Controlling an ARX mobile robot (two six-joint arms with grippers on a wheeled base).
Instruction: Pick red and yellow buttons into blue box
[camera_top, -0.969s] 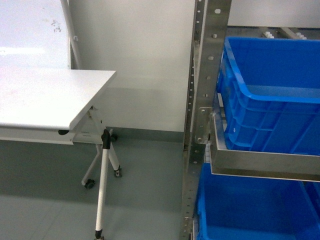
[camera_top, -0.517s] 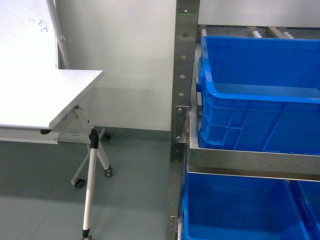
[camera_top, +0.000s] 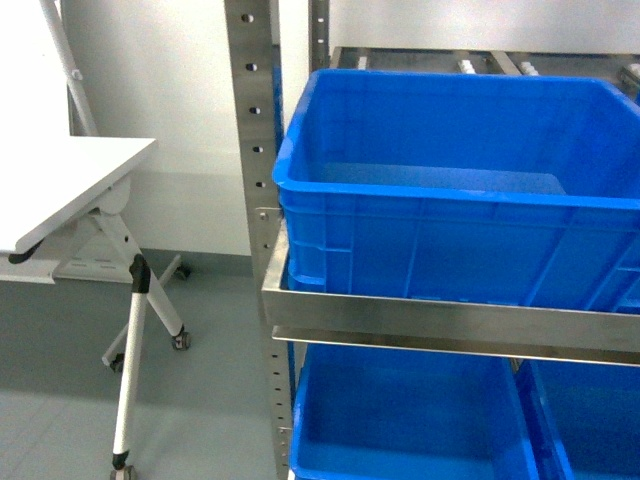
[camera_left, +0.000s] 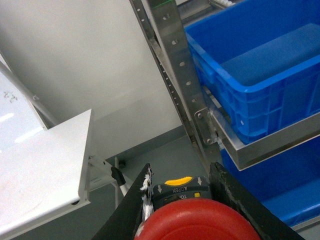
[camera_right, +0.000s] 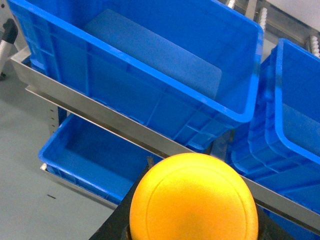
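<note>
Left gripper (camera_left: 180, 210) clamps the red button (camera_left: 197, 222) between its fingers; right gripper (camera_right: 192, 220) grips the yellow button (camera_right: 194, 197). Beyond, the blue box (camera_top: 450, 200) sits on the rack (camera_top: 440, 325), nothing visible inside; lower crates (camera_top: 400, 420) beneath.

A plain pale wall (camera_top: 180, 120) meets a grey-green floor (camera_top: 200, 400). A white folding counter (camera_top: 60, 190) on castered legs stands left of a perforated steel shelving rack (camera_top: 250, 150), under even indoor light.
</note>
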